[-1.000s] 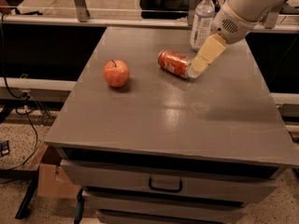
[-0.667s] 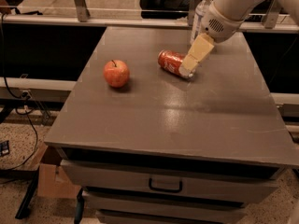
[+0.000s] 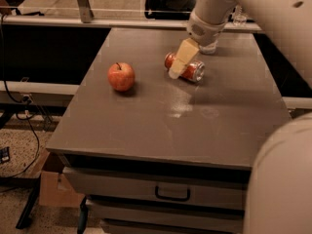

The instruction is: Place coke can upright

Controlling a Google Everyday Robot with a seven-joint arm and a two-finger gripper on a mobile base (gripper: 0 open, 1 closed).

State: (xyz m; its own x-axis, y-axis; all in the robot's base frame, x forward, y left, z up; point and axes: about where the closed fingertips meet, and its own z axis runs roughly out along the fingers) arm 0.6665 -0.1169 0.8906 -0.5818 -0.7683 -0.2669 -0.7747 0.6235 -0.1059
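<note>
Coke can (image 3: pixel 194 71) (shiny metal cylinder) sideways under tool (image 3: pixel 175 72)

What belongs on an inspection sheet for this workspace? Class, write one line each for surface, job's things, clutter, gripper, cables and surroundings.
Surface: grey table over drawers; faint sheen near the middle.
Job's things: can lying on its side, rear centre; not yet upright.
Clutter: apple left of the can, apart from it; clear bottle behind the can, mostly hidden by the arm.
Gripper: gripper low at the can's middle, overlapping it in this view; contact unclear.
Cables: cables hanging and trailing on the floor, left.
Surroundings: cardboard box under the table's left side; drawer handle in front.
</note>
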